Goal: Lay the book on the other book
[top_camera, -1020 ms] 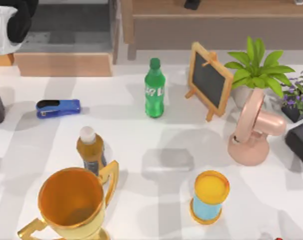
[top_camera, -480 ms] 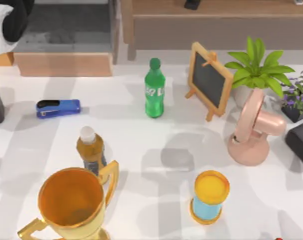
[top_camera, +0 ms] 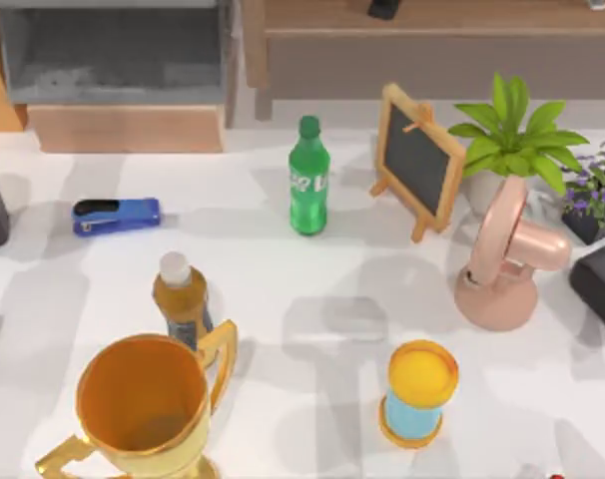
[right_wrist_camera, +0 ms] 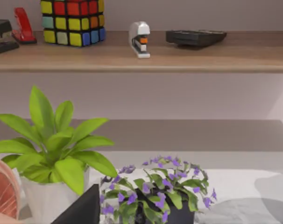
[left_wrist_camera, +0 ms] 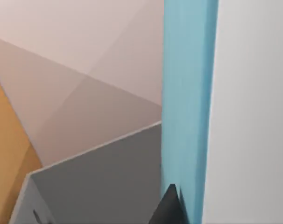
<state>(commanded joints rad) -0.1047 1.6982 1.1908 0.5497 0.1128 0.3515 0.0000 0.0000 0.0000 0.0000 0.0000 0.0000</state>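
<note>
Book: I cannot tell for certain which item is one. The candidates are a blue upright strip point(left_wrist_camera: 188, 102) in my left wrist view and a dark flat block point(top_camera: 600, 287) at the right edge of the table point(top_camera: 283, 259). Left gripper point(left_wrist_camera: 172, 207): one dark tip of it lies against the foot of the blue strip; whether it is open, closed or holding anything I cannot tell. A grey panel point(left_wrist_camera: 99, 182) is beside the strip. Right wrist view: a leafy green plant point(right_wrist_camera: 57, 144) in a white pot and a purple-flowered plant point(right_wrist_camera: 155, 191) stand side by side. Behind them is a wooden shelf point(right_wrist_camera: 179, 56) carrying a colour cube point(right_wrist_camera: 72, 21), a red stapler point(right_wrist_camera: 24, 25), a white stapler point(right_wrist_camera: 139, 39) and a black calculator point(right_wrist_camera: 195, 37). Table, top view, right to left: a pink fan point(top_camera: 507, 259) near the dark block, a small chalkboard point(top_camera: 417, 160) on an easel, an upright green bottle point(top_camera: 308, 180), a yellow-topped blue cylinder point(top_camera: 419, 391) near the front, an amber bottle point(top_camera: 181, 294) with a white cap just behind a gold trophy cup point(top_camera: 143, 404), and a blue stapler point(top_camera: 116, 215) well apart at the left.
</note>
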